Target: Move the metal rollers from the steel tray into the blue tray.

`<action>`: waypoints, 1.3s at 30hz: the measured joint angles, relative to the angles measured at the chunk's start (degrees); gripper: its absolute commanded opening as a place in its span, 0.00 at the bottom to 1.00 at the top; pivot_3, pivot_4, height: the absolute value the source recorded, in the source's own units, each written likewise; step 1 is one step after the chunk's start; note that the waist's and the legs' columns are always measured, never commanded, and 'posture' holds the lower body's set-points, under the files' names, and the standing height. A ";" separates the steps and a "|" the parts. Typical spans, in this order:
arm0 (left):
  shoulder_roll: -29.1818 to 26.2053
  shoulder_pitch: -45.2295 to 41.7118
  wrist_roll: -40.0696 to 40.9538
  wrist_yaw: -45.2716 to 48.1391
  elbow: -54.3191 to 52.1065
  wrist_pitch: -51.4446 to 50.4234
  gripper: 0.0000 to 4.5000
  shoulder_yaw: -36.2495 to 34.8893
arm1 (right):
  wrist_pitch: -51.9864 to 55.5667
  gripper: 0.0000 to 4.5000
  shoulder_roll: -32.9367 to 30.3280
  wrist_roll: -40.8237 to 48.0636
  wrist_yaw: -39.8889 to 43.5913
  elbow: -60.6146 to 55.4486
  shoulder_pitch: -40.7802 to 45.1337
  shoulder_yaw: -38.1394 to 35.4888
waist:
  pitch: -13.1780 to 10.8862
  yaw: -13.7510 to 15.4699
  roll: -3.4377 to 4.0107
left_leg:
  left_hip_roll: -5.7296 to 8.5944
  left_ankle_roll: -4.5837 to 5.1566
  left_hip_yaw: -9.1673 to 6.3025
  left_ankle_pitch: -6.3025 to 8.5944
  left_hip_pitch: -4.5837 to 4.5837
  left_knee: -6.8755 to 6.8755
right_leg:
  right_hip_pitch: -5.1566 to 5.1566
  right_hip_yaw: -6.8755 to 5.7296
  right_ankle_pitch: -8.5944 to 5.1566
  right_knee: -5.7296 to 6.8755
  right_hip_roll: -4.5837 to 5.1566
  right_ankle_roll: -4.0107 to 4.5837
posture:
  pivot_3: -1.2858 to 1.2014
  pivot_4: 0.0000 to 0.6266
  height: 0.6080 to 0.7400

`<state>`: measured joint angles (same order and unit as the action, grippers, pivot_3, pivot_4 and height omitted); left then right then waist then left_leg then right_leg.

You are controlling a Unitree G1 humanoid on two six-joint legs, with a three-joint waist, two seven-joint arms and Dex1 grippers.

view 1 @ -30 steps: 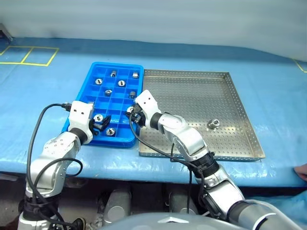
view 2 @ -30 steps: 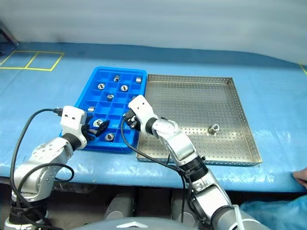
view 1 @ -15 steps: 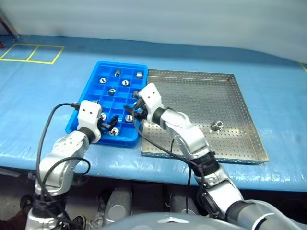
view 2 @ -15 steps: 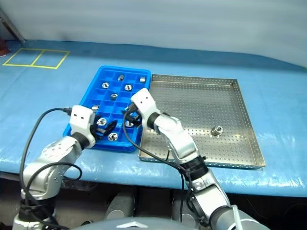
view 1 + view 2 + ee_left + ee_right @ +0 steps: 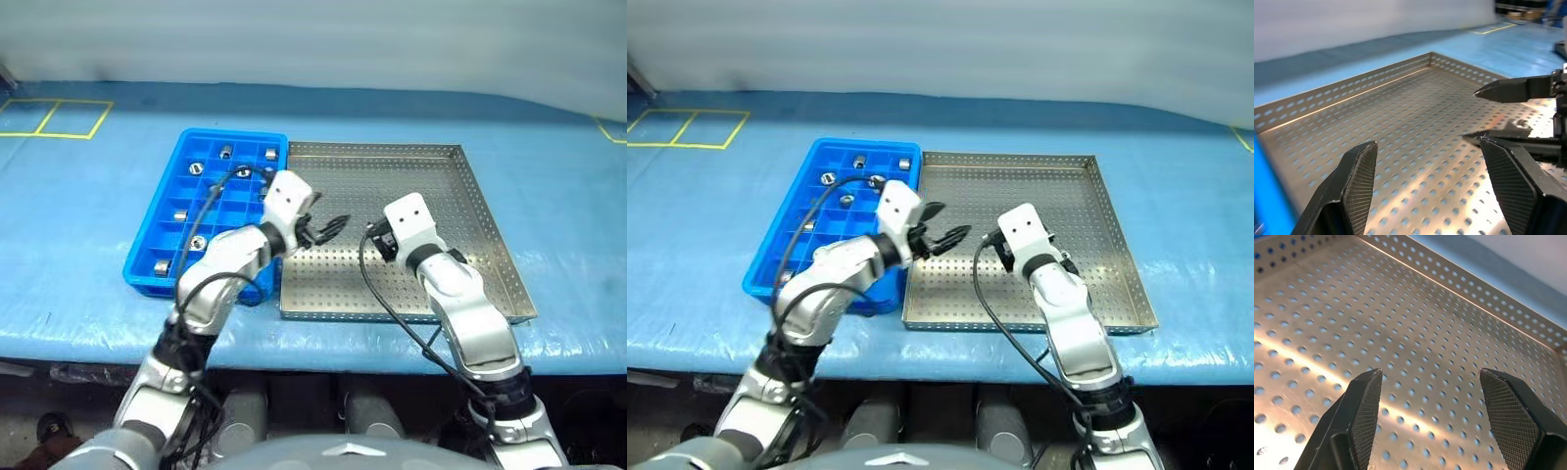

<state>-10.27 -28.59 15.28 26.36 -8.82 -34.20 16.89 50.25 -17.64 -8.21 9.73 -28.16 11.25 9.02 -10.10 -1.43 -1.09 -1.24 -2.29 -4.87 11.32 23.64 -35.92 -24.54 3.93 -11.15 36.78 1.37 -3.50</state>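
Observation:
The blue tray (image 5: 147, 257) lies on the left with several metal rollers (image 5: 199, 241) in its compartments. Right beside it is the steel tray (image 5: 392, 171), whose perforated floor still holds a metal roller. My left gripper (image 5: 328, 227) hovers open and empty over the steel tray's left part, pointing right. My right gripper (image 5: 1427, 374) is open over the tray's middle, with only perforated floor between its fingers. In the left wrist view the right gripper's fingers (image 5: 1508, 90) stand opposite my left gripper (image 5: 1427, 144). My right arm hides part of the steel tray's floor.
Both trays rest on a table under a blue cloth (image 5: 88, 196). Yellow tape squares (image 5: 49, 117) mark the far left. The steel tray's low rim (image 5: 392, 313) runs along the front edge near my arms.
Both arms have swung to the right, from over the blue tray to over the steel tray. The camera view has shifted slightly too.

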 measured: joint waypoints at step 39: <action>-4.79 6.90 -3.28 4.32 -3.01 -0.36 0.81 -1.90 | -5.21 0.19 10.46 5.45 -4.02 11.12 3.44 -9.89 | 0.00 -2.78 0.08 | -0.06 0.05 0.02 -0.01 -0.08 0.00 | -0.01 0.13 0.06 0.12 -0.10 -0.10 | 0.54 0.24 1.00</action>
<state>-15.06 -21.69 12.00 30.68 -11.83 -34.56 15.00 45.04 -7.19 -2.76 5.71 -17.05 14.69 -0.87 -10.09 -4.21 -1.01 -1.30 -2.24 -4.85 11.31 23.56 -35.93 -24.55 4.06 -11.09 36.90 1.27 -3.59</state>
